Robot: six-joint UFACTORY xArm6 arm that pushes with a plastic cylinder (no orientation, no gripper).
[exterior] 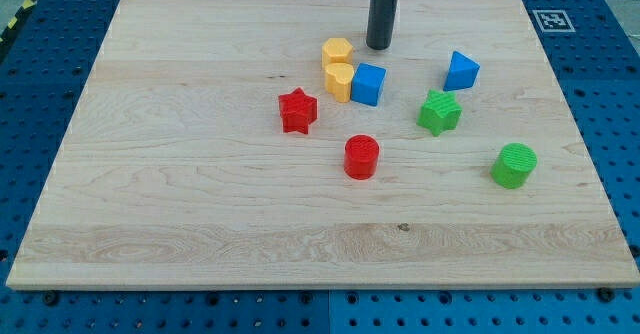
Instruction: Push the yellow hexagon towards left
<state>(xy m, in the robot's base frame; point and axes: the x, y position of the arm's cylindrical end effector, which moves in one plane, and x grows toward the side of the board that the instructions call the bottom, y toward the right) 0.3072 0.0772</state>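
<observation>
The yellow hexagon [337,51] lies on the wooden board [200,194] a little above its middle. My tip [379,46] stands just to the hexagon's right, a small gap away, and above the blue cube [368,84]. A second yellow block [340,81], rounded in shape, sits right below the hexagon and touches the blue cube's left side.
A red star [297,111] lies below and left of the yellow blocks. A red cylinder [361,157] is below them. A blue triangular block [461,71], a green star [439,112] and a green cylinder [514,165] lie to the view's right.
</observation>
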